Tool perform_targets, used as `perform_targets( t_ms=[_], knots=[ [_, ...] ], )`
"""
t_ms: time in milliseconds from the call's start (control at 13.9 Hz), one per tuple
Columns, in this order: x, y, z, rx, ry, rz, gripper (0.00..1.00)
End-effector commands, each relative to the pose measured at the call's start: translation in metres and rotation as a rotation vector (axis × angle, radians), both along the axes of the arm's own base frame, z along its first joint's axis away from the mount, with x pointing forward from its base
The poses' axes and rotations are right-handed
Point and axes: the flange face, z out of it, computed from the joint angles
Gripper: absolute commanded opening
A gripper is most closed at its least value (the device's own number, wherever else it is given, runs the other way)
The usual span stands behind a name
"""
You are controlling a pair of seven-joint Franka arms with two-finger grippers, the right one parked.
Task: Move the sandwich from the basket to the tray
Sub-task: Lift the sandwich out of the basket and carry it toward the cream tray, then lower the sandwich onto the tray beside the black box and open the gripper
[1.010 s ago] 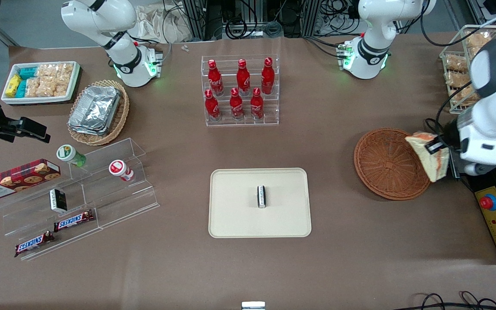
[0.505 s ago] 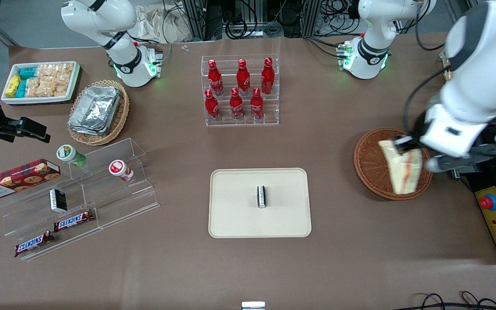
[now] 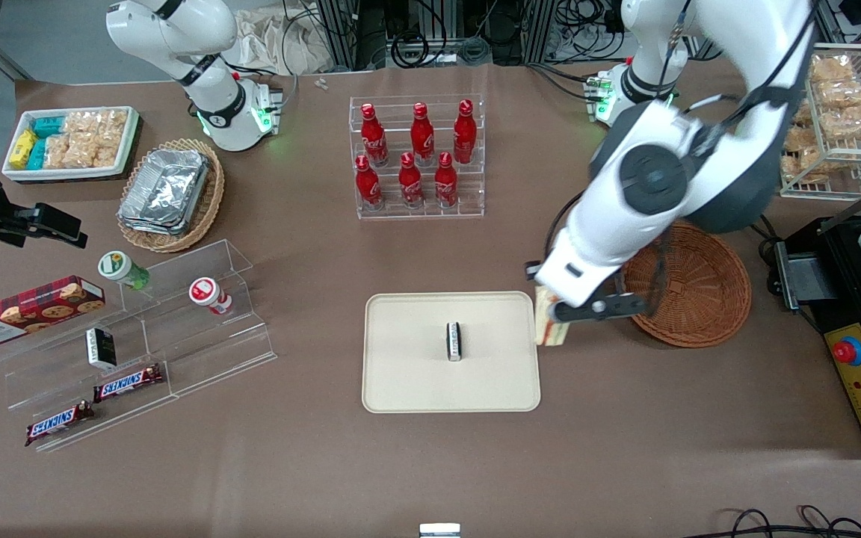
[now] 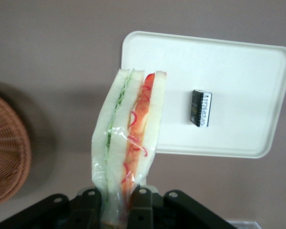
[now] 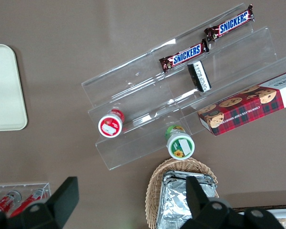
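The gripper (image 4: 118, 202) is clamped on one end of the sandwich (image 4: 128, 143), which hangs in the air between the basket (image 3: 688, 288) and the tray (image 3: 408, 373), with its free end just over the tray's edge toward the working arm.

The hold looks narrow: only the wrapped end sits between the fingers, and the long wedge sticks out unsupported. I judge it could swing, slip through the film, or tilt so the layers slide apart. Letting go here would probably leave it straddling the tray's rim or falling onto the table (image 3: 625, 448), since most of it is not yet above the tray. A small dark packet (image 3: 454, 341) lies at the tray's middle, and setting the sandwich on it would leave it tilted.

In the front view the arm covers part of the sandwich and part of the basket. The wrist view cuts off the fingertips, so how deep the grip goes is unclear, but it is held well above the tray.
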Motion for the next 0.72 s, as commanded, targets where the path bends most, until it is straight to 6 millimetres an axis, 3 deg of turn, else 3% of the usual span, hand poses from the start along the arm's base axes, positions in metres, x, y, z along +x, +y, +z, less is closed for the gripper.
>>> perform_targets(
  t_ms=[0, 361, 505, 577, 649],
  knots=[
    [0.014, -0.030, -0.073, 0.025, 0.002, 0.005, 0.00],
    [0.025, -0.040, -0.176, 0.055, -0.030, 0.009, 0.00],
    [0.020, -0.047, -0.197, 0.067, -0.025, 0.000, 0.00],
    [0.020, -0.047, -0.201, 0.074, -0.027, -0.003, 0.07],
    [0.020, -0.047, -0.201, 0.074, -0.027, -0.001, 0.38]
  ],
)
